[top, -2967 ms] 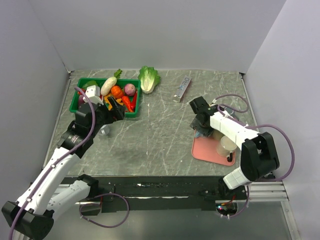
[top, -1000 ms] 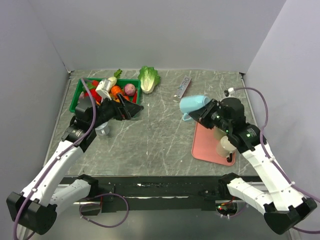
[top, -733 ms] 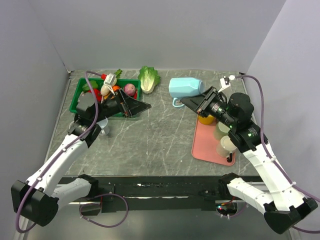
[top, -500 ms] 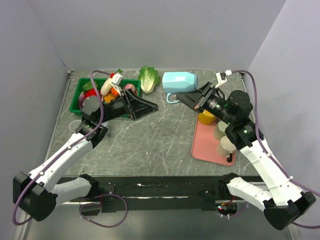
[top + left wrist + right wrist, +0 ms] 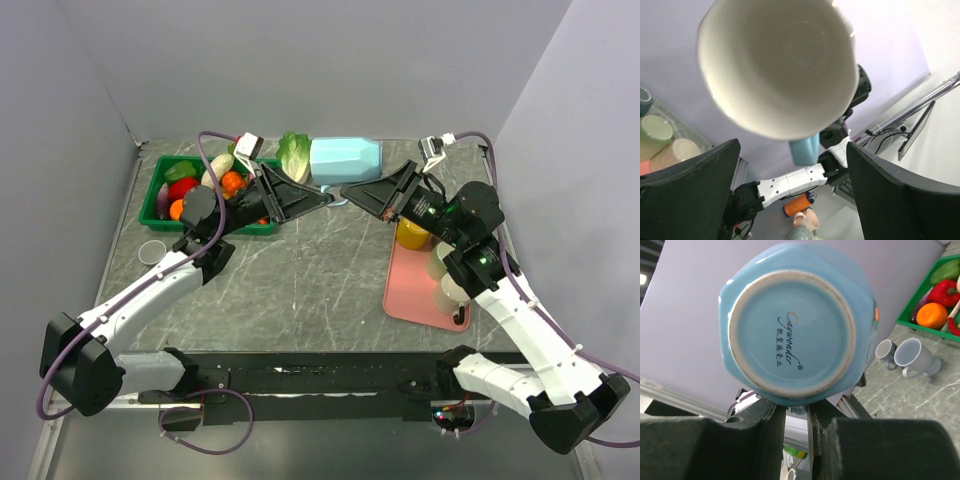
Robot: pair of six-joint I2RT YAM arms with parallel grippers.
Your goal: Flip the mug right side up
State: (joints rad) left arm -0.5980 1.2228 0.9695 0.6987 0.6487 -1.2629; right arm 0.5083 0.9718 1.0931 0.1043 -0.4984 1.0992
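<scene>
The light blue mug (image 5: 345,160) hangs high above the table on its side, with its mouth pointing left. My right gripper (image 5: 347,192) is shut on its handle from the right. In the right wrist view the mug's round base (image 5: 795,335) with dark script faces the camera, and the fingers (image 5: 765,440) pinch the handle just under it. My left gripper (image 5: 318,196) is open and sits close to the mug's mouth. Through the left wrist view the white inside of the mug (image 5: 777,65) fills the top, above and between the spread fingers (image 5: 905,195).
A green basket (image 5: 165,170) of toy vegetables stands at the back left, with a lettuce (image 5: 293,155) beside it. A pink tray (image 5: 405,295) on the right holds a yellow cup (image 5: 410,237) and pale cups (image 5: 450,285). Two grey mugs (image 5: 910,357) show in the right wrist view.
My right arm has carried the mug up and to the left, away from the tray. My left gripper has risen and swung right to meet the mug's mouth.
</scene>
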